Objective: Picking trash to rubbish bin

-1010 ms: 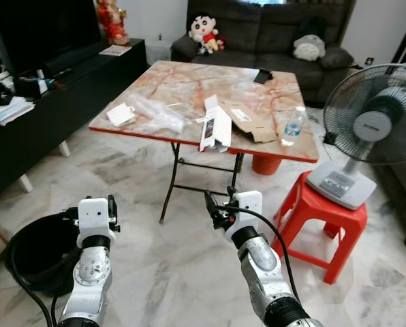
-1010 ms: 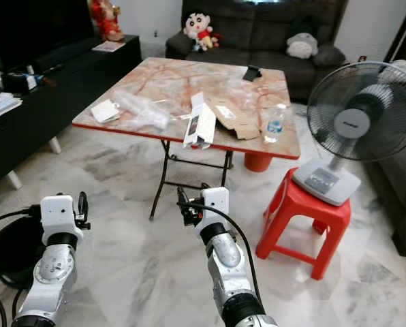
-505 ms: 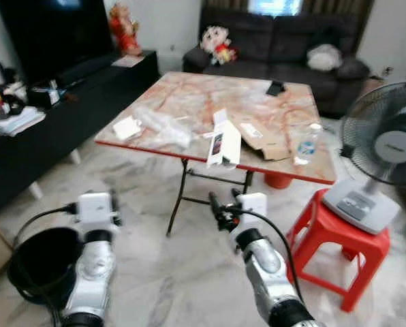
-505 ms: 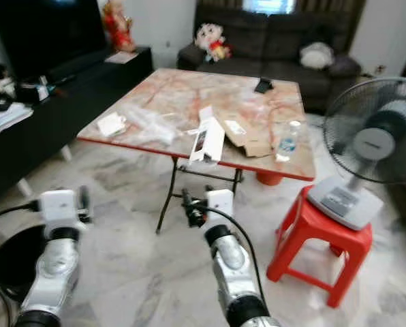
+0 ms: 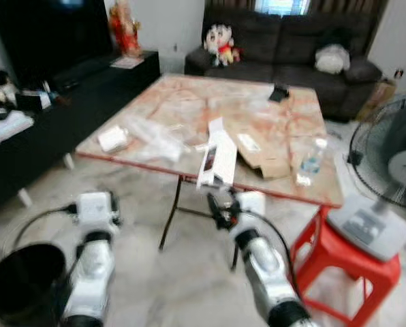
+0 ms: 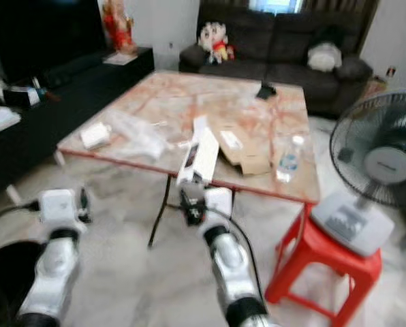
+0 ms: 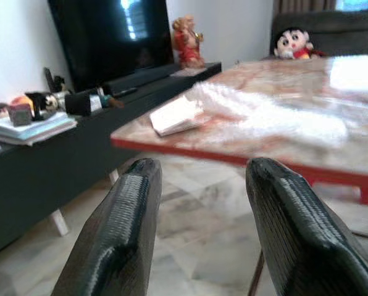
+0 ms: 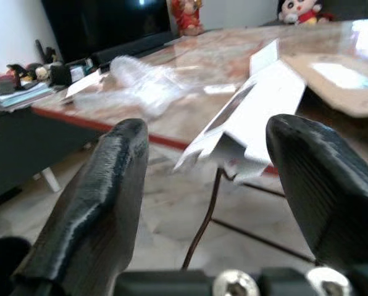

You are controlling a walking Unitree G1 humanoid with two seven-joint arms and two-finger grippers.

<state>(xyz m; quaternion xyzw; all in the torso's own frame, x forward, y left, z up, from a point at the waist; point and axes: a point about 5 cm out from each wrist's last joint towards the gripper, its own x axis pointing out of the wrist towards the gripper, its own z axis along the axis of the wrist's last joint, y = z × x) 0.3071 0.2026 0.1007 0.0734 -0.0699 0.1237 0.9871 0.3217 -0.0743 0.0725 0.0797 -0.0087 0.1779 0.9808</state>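
Trash lies on the marble-topped table [image 5: 189, 95]: a long white box [image 5: 216, 158] hanging over the front edge, a crumpled clear plastic bag [image 5: 155, 133], a small white box [image 5: 113, 139], flattened cardboard [image 5: 268, 146] and a plastic bottle [image 5: 310, 160]. The black rubbish bin [image 5: 19, 283] stands on the floor at my lower left. My left gripper [image 7: 202, 169] is open and empty in front of and higher than the table's left front edge. My right gripper [image 8: 209, 126] is open and empty, just in front of and higher than the overhanging white box [image 8: 252, 108]. Both views from the head are blurred.
A standing fan [image 5: 394, 170] sits on a red stool [image 5: 346, 262] to the right of the table. A black TV cabinet [image 5: 46, 116] runs along the left, a dark sofa [image 5: 291, 41] behind. A small black object [image 5: 279, 93] lies at the table's far side.
The whole view has shifted: the table looms nearer and the bin has slid toward the lower left corner. Both grippers keep their open pose in front of me.
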